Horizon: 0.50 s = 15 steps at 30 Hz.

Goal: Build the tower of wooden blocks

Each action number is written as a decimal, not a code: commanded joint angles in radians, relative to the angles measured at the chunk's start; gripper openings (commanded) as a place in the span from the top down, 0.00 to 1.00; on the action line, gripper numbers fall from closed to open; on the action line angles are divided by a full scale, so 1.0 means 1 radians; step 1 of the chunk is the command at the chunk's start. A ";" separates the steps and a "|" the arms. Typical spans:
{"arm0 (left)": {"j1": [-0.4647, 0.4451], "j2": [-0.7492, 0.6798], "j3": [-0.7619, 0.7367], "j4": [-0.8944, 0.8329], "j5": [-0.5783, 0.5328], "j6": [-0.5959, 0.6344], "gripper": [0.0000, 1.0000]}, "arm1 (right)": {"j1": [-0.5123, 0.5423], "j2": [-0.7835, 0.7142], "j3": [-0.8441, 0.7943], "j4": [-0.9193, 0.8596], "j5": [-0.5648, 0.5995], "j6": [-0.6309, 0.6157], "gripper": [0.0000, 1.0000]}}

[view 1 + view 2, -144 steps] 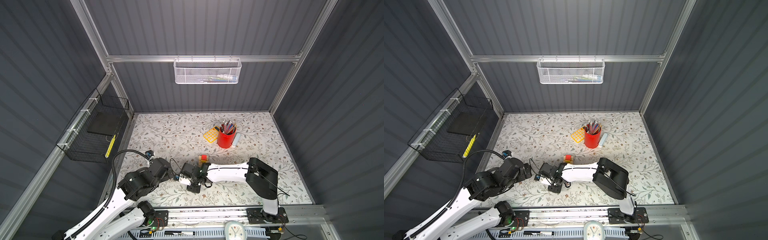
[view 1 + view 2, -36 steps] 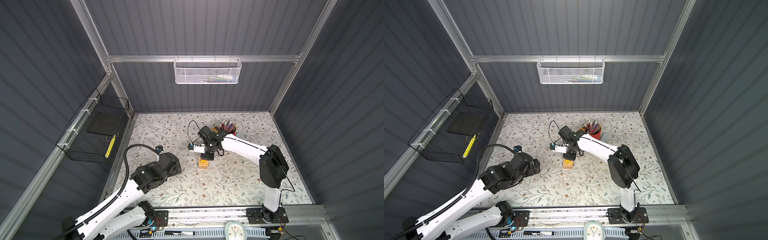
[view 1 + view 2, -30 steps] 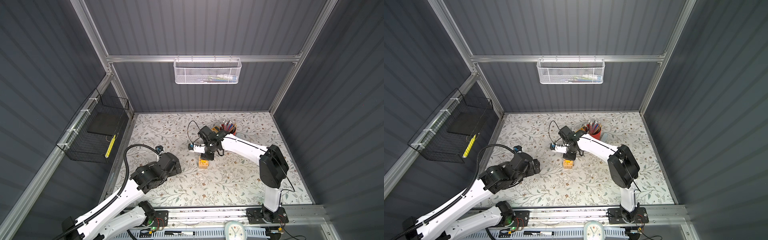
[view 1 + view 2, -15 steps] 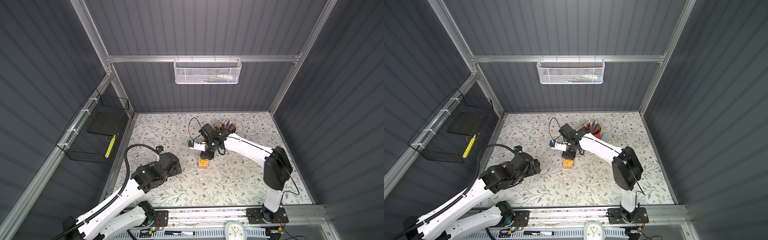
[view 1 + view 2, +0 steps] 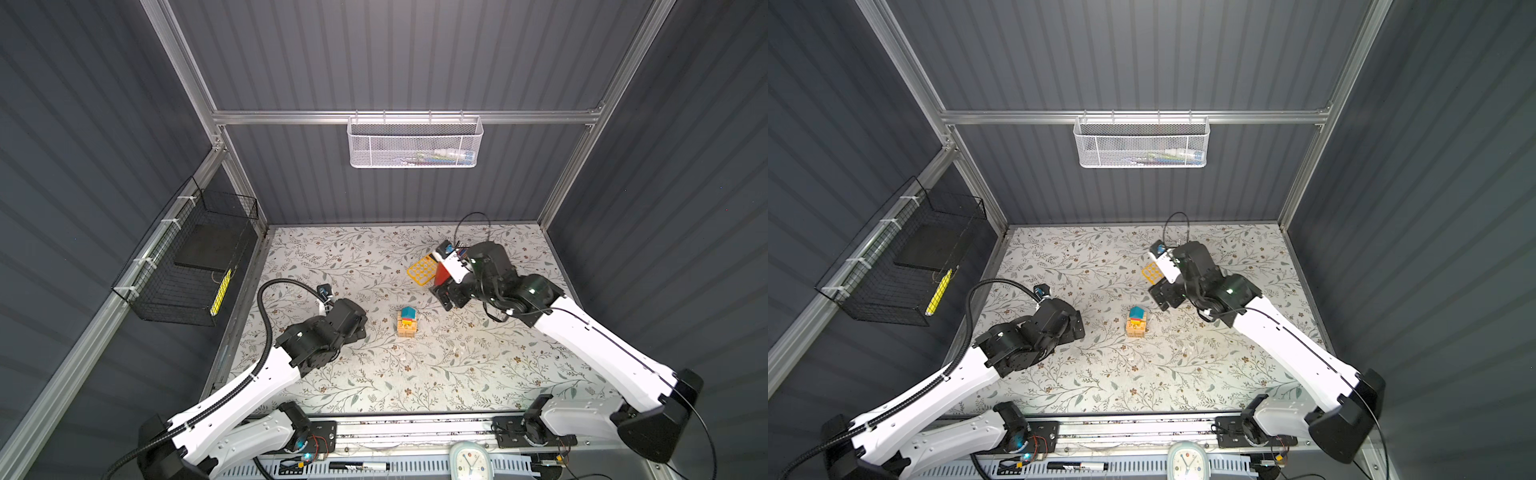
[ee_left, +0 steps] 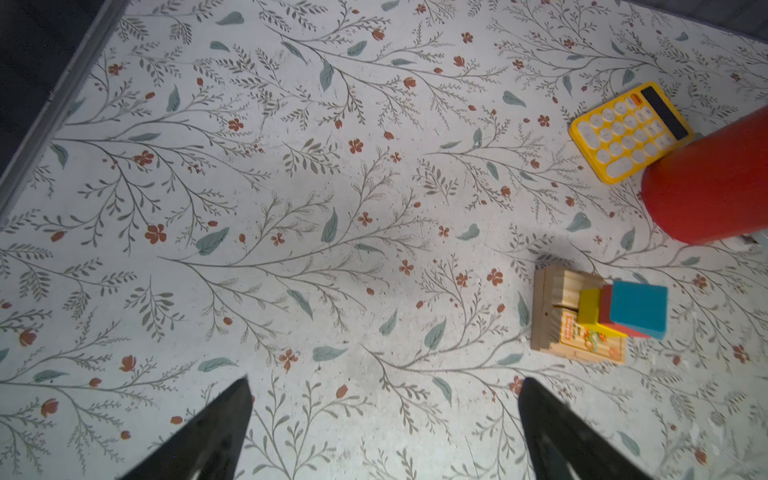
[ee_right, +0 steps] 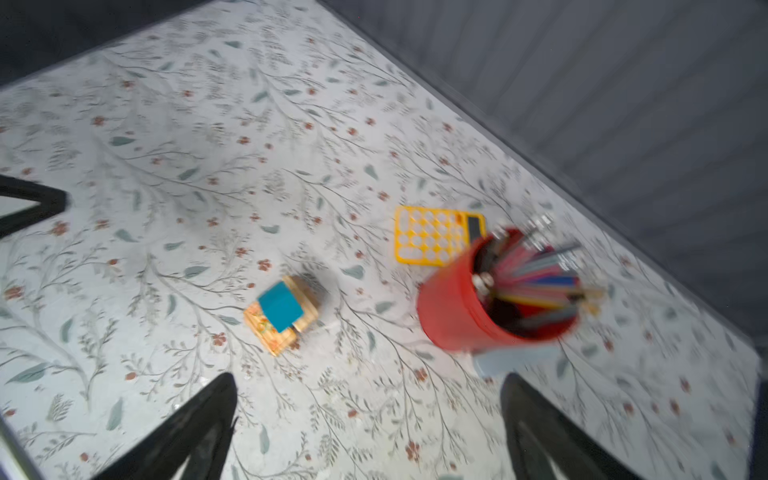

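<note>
Tower: the wood block tower [image 5: 407, 325] stands on the floral mat [image 5: 353, 374] near the red pencil cup [image 7: 453, 307], apart from it, on the cup's side facing the arm bases.
Build: crossed tan planks, then a yellow cube, a red cube and the teal block [image 6: 638, 305] on top.
Axis: long axis straight up, with the teal block pointing up; the planks lie flat.
Right gripper: the right gripper [image 7: 368, 378] hangs by the cup with its fingers spread wide and nothing between them; the tower lies ahead of its tips, clear of them.
Left gripper: the left gripper [image 6: 382, 384] waits across the tower from the cup, likewise spread and empty.
Nearer arm: the right in the top right view, too close to call in the top left view.
Stage: no loose blocks are in sight, so the build looks finished.
Risk: a sideways brush would likely topple the stack.
Calculator: the yellow calculator [image 5: 422, 270] lies flat just beside the cup.
</note>
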 commanded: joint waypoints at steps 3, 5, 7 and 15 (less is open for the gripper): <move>0.178 0.120 -0.018 0.257 -0.190 0.194 0.00 | -0.280 -0.149 -0.267 0.128 0.212 0.330 0.01; 0.282 0.158 -0.048 0.371 -0.236 0.294 0.01 | -0.401 -0.167 -0.381 0.240 0.264 0.365 0.01; 0.387 0.166 -0.091 0.501 -0.241 0.408 0.00 | -0.499 -0.155 -0.468 0.353 0.298 0.377 0.01; 0.614 0.354 -0.403 1.280 -0.055 0.730 0.00 | -0.652 0.092 -0.719 0.983 0.239 0.253 0.01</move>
